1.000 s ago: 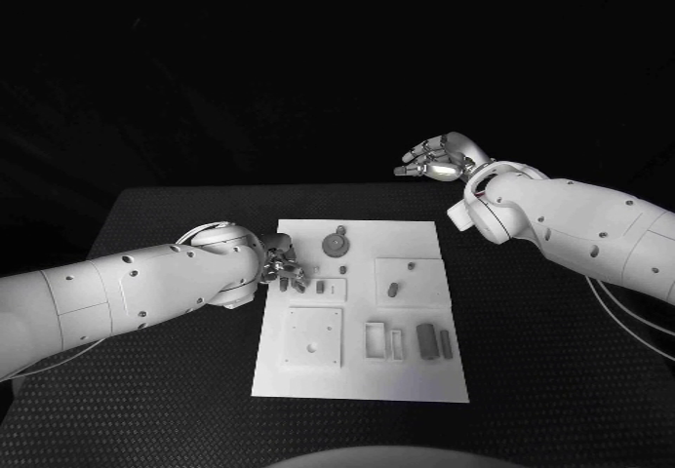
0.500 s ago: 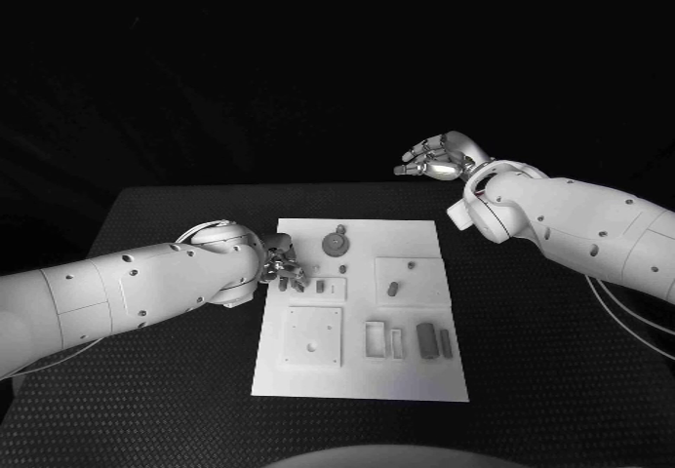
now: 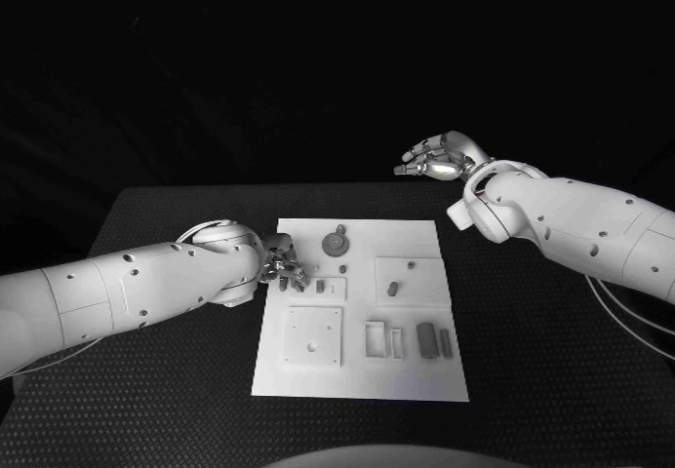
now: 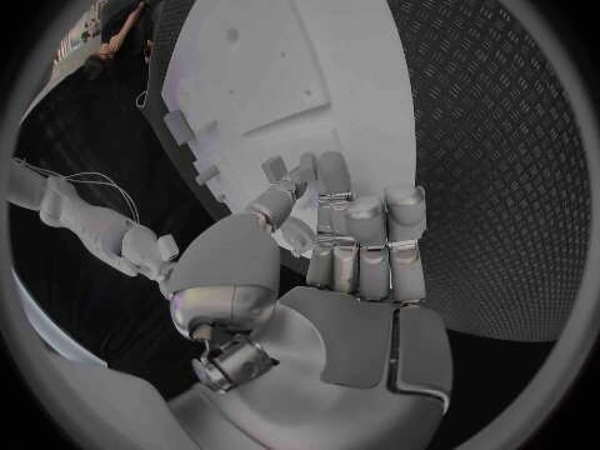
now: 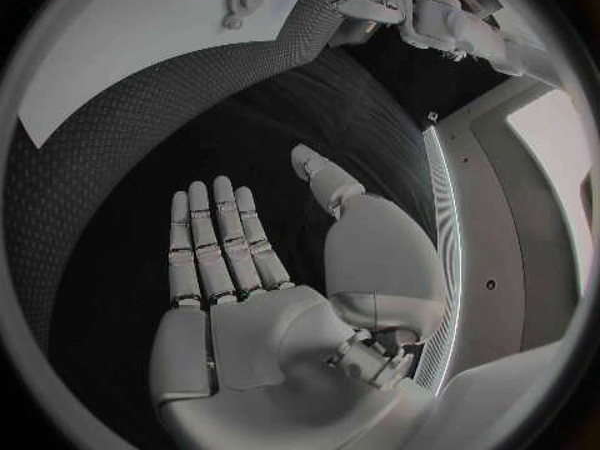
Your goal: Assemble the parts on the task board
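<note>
— What is my left hand (image 3: 282, 268) doing?

— It is sitting low at the left edge of the task board (image 3: 362, 380), near the far end. In the left wrist view the fingers (image 4: 360, 232) are lying side by side and bending in, with the thumb close by. I cannot tell if they are pinching anything.

— And where is my right hand (image 3: 438, 158) hanging?

— It is hanging up in the air past the far edge of the tabletop (image 3: 169, 409), well away from the board. The right wrist view is showing the fingers (image 5: 215, 240) lying flat and straight, with the thumb sticking out to the side. It is holding nothing.

— Where are the parts?

— The white board is lying in the middle of the black tabletop. A round part (image 3: 337, 241) is sitting near the far end. A small dark peg (image 3: 394, 289) is sitting in a square plate further right. Two dark bars (image 3: 435, 341) are lying side by side near the right edge, closer to me. A big square plate (image 3: 312, 336) is lying on the left side.
</note>
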`<move>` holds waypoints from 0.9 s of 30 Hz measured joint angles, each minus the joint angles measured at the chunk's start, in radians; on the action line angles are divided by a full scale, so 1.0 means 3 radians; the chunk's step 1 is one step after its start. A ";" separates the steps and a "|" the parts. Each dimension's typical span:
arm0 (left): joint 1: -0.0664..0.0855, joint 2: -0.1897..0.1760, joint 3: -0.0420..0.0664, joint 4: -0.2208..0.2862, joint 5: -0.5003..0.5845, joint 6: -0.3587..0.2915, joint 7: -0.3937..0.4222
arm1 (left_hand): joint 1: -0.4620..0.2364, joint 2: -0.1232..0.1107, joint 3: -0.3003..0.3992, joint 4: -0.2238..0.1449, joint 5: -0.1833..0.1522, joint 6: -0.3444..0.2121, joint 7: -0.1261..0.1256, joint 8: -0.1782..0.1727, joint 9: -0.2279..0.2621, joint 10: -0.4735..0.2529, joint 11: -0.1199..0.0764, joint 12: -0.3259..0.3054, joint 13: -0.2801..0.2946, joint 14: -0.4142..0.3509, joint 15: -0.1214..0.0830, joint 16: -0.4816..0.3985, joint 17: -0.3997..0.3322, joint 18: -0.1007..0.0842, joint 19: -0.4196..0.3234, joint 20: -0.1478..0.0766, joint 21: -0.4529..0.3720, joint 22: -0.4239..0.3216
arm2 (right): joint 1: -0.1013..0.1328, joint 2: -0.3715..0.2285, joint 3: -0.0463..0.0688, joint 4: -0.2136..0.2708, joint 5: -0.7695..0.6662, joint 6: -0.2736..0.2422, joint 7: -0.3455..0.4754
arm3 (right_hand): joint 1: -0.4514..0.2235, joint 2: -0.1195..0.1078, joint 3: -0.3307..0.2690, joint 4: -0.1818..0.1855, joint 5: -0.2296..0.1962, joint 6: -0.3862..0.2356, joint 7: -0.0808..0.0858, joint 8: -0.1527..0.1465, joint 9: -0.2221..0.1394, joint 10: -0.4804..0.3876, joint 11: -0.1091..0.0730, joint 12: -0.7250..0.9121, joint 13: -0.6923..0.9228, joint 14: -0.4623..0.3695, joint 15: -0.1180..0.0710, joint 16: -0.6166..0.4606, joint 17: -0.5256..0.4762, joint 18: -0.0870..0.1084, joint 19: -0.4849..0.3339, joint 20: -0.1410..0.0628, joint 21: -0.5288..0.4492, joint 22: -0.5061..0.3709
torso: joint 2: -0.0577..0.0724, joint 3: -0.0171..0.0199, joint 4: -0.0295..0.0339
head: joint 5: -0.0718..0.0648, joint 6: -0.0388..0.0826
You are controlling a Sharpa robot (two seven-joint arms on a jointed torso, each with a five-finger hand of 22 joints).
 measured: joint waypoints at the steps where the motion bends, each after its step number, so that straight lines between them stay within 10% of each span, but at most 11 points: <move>1: 0.0000 0.0000 0.0000 -0.0001 0.0000 0.0001 0.0000 | 0.0000 0.0000 0.0000 0.0000 0.0000 0.0000 0.0000 0.0000 0.0001 0.0000 0.0000 0.0003 0.0004 0.0001 0.0001 0.0009 0.0000 0.0000 0.0000 0.0000 0.0000 0.0000 | 0.0000 0.0000 0.0000 0.0000 0.0000 0.0000 0.0000 | 0.0000 0.0000 0.0000 0.0000 0.0000 0.0000 0.0000 0.0000 0.0000 0.0000 0.0000 0.0000 0.0000 0.0000 0.0000 0.0000 0.0000 0.0000 0.0000 0.0000 0.0000 0.0000 | 0.0000 0.0000 0.0000 | 0.0000 0.0000; 27: -0.0004 0.0010 -0.0004 -0.0009 -0.0011 0.0057 0.0000 | -0.0169 -0.0200 0.0010 0.0138 -0.0066 0.0142 -0.0043 0.0128 0.0122 0.0165 -0.0068 0.0163 0.0116 0.0090 -0.0089 0.0110 0.0036 0.0032 0.0030 -0.0032 0.0024 0.0025 | 0.0000 -0.0004 0.0000 0.0010 0.0001 0.0000 0.0000 | 0.0000 0.0000 -0.0009 0.0009 0.0000 0.0000 0.0000 0.0000 -0.0003 0.0000 0.0000 0.0000 -0.0002 0.0000 0.0000 0.0000 -0.0006 0.0000 0.0000 0.0000 0.0000 0.0003 | 0.0001 0.0000 -0.0001 | -0.0008 -0.0006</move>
